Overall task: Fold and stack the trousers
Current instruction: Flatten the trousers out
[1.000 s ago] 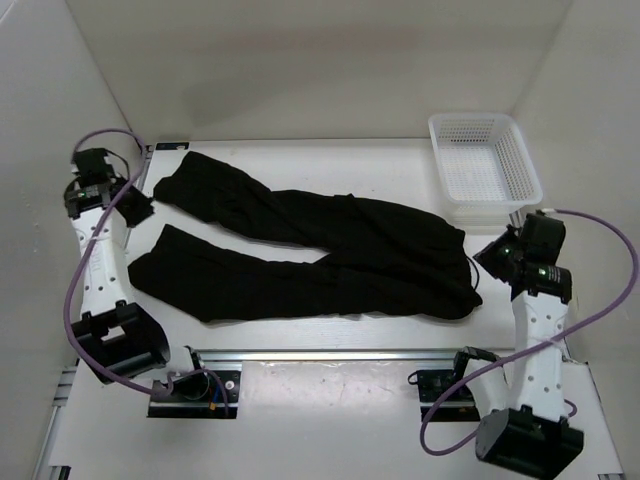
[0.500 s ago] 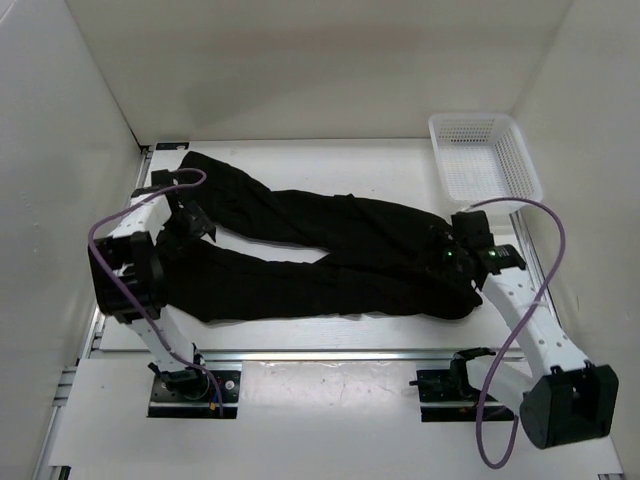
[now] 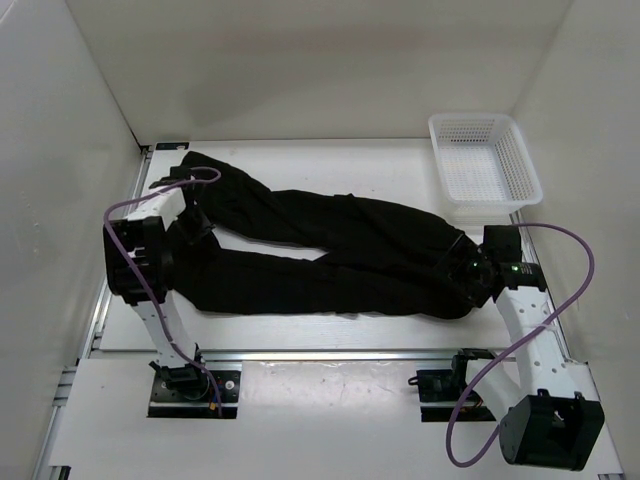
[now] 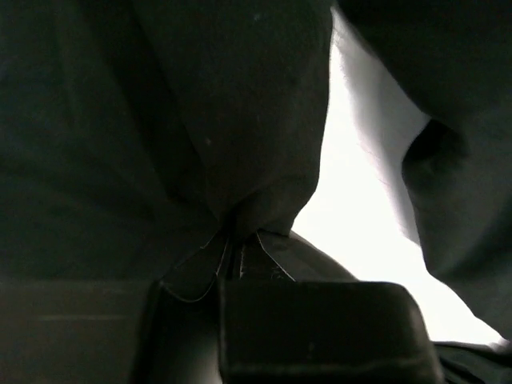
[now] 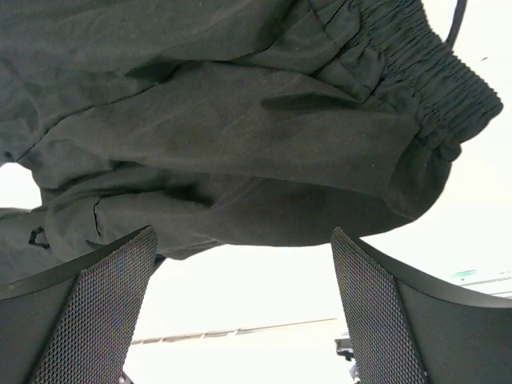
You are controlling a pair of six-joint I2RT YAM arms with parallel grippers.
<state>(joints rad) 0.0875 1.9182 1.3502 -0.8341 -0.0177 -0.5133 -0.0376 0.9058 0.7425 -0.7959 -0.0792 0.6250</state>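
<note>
Top view is bright and evenly lit from overhead: the white table (image 3: 330,160) is near blown out, shadows are faint, and the black trousers (image 3: 330,255) show little fold detail. Left wrist view is dim, underexposed and soft, with a glaring white patch from 1 to 4 o'clock. Right wrist view is sharp on the fabric and overexposed white at 6 o'clock.

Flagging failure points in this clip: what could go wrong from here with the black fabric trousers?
1. The left gripper is shut on just a small pinch of one leg of the wrinkled black soft-fabric trousers; it might slip out.
2. The right gripper stands open at the elastic waistband, so a lift now would likely leave the waist behind.
</note>
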